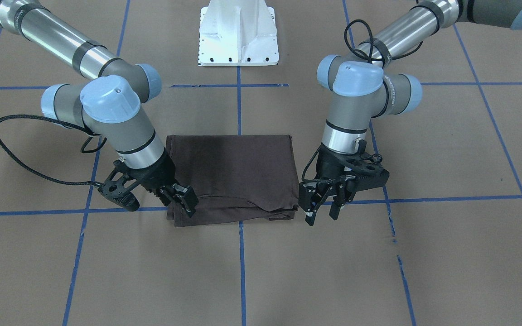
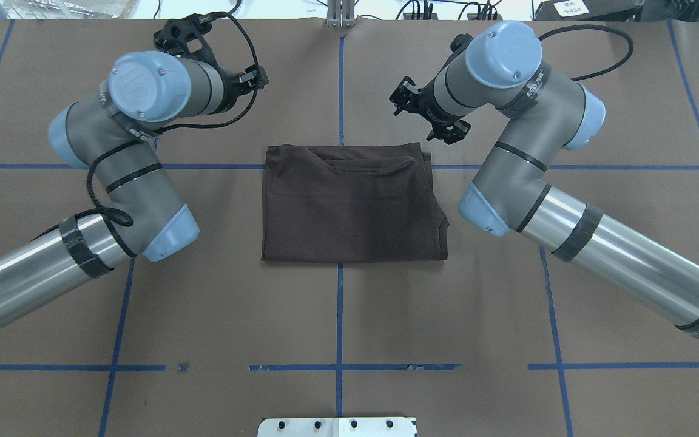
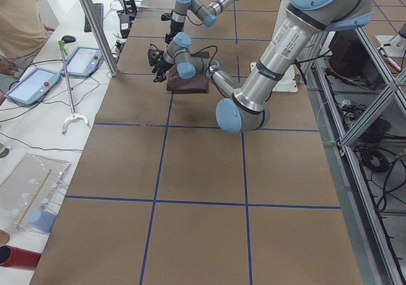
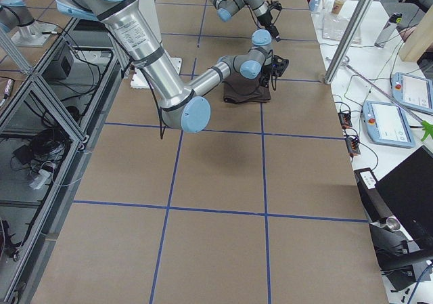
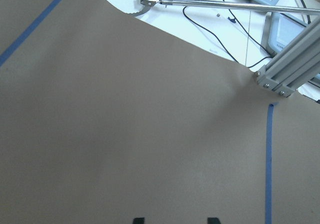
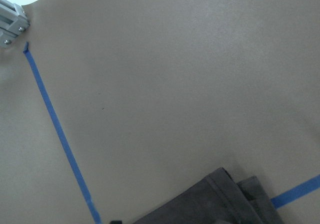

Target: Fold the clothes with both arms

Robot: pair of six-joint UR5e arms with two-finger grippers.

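The clothes are one dark brown T-shirt (image 1: 234,172) (image 2: 349,212), lying folded into a flat rectangle at the table's centre. Its layered edges face the far side from the robot. My left gripper (image 1: 320,207) (image 2: 251,80) hangs open just off the shirt's far corner on my left, with nothing between its fingers. The left wrist view shows bare table past two spread fingertips (image 5: 214,220). My right gripper (image 1: 180,199) (image 2: 427,118) stands open over the shirt's other far corner, holding nothing. That corner of the shirt (image 6: 210,204) shows at the bottom of the right wrist view.
The white metal base (image 1: 238,40) (image 2: 337,426) sits at the robot's side of the table. Blue tape lines (image 1: 241,267) cross the brown surface. Beyond the far edge are an aluminium post (image 5: 290,69), a reach tool (image 5: 200,2), tablets (image 3: 32,85) and a seated person (image 3: 19,25).
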